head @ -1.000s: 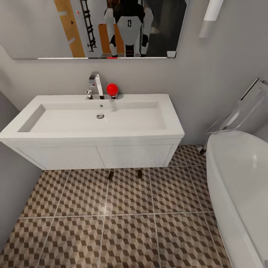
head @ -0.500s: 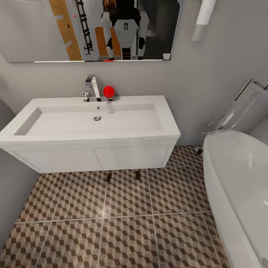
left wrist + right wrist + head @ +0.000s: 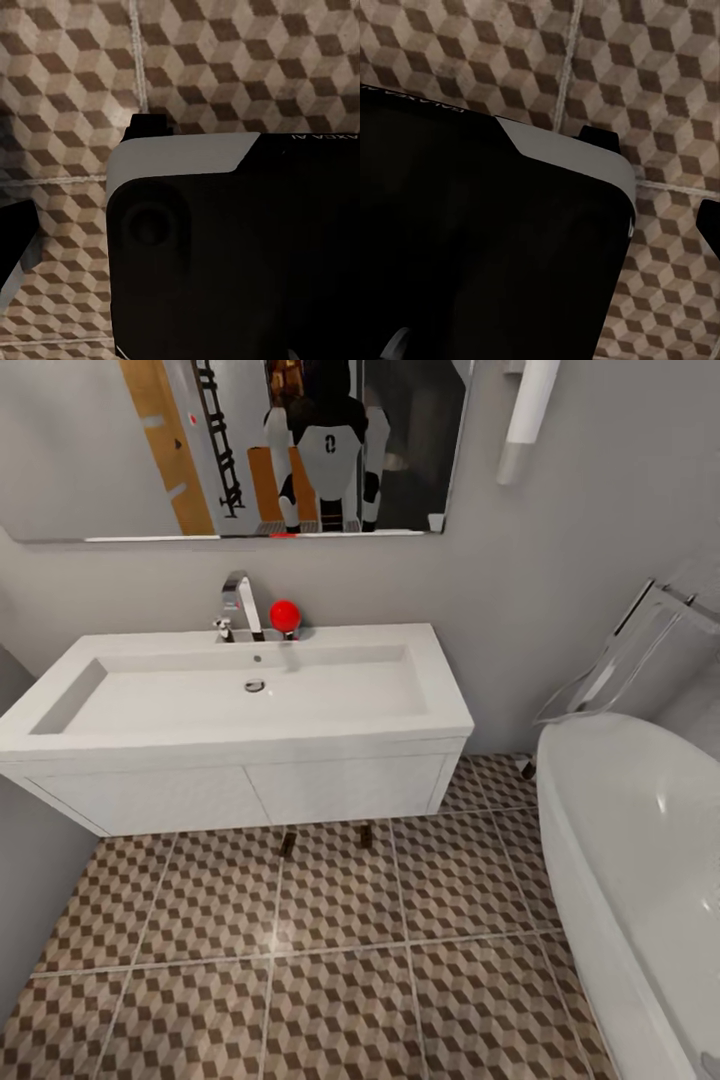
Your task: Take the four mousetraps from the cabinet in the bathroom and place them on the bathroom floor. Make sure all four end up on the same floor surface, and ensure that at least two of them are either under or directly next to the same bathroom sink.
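The sink point(image 3: 240, 700) sits dead ahead, chrome tap point(image 3: 240, 603) at its back rim with a red ball point(image 3: 285, 614) just beside it. On the bathroom floor point(image 3: 340, 960), two mousetraps show at the foot of the white vanity: one point(image 3: 288, 844) below the door seam, the other point(image 3: 366, 834) near it toward the bathtub point(image 3: 640, 860). In the mirror point(image 3: 250, 450) above the sink, the robot's chest bears what looks like a "0". Both wrist views show dark housing over tiles, with partial lettering ending "AXEA AI"; I can't tell how either gripper's jaws stand.
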Robot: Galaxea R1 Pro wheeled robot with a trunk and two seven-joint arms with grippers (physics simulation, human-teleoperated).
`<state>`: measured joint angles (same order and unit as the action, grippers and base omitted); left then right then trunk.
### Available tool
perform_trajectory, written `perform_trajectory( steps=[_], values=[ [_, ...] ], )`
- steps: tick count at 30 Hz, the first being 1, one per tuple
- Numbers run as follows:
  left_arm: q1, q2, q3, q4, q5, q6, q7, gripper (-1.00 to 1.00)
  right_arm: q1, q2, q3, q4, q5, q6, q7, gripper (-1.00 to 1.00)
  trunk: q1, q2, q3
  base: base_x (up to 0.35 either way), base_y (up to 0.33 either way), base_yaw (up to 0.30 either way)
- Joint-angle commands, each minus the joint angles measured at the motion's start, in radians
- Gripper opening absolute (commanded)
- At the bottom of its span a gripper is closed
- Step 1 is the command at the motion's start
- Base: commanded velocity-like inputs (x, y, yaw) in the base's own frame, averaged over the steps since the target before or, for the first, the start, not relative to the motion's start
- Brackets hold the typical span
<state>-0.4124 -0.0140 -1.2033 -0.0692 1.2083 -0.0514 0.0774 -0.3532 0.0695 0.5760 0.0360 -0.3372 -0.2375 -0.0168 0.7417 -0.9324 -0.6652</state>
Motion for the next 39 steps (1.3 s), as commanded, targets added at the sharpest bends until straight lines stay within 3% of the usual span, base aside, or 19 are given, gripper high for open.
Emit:
perform_trajectory(
  steps=[1,21,39],
  values=[
    [0.000,0.000,-0.009,-0.001,0.007,-0.002,0.005,1.00,-0.001,0.001,0.008,0.004,-0.007,-0.006,-0.002,1.00,0.000,-0.001,0.001,0.000,0.000,-0.063],
    [0.000,0.000,-0.009,-0.001,0.007,-0.002,0.005,1.00,-0.001,0.003,0.008,0.003,-0.007,-0.005,-0.002,1.00,0.000,-0.001,0.032,0.000,0.000,-0.067],
    [0.000,0.000,-0.009,-0.001,0.007,-0.002,0.005,1.00,-0.001,-0.002,0.007,0.002,-0.008,-0.006,-0.002,1.00,0.000,-0.001,0.058,0.000,0.000,-0.173]
  ],
)
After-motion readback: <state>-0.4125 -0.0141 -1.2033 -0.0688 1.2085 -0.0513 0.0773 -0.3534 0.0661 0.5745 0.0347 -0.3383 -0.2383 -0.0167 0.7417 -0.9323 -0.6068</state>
